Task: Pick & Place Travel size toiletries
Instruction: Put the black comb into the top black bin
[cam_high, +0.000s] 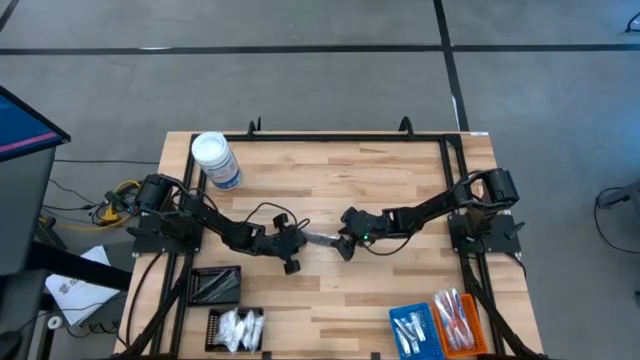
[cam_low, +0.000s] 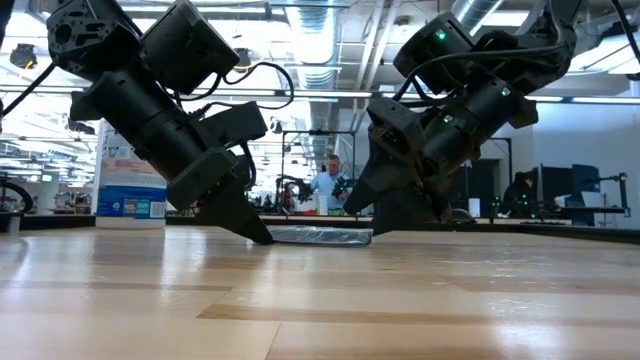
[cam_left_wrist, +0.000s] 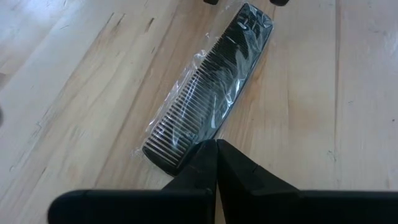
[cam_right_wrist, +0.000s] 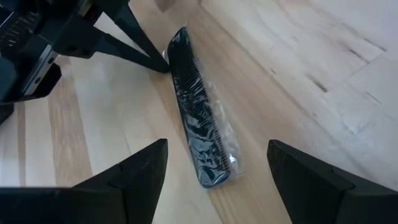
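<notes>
A black comb in clear wrap (cam_left_wrist: 208, 93) lies flat near the middle of the table (cam_high: 400, 290), between the two arms. The left gripper (cam_left_wrist: 216, 149) has its fingers pressed together, the tips down at one end of the comb, seemingly touching the wrapper, though I can't be sure from here. The right gripper (cam_right_wrist: 217, 163) hangs over the comb's other end with its fingers spread wide, one on each side, holding nothing.
</notes>
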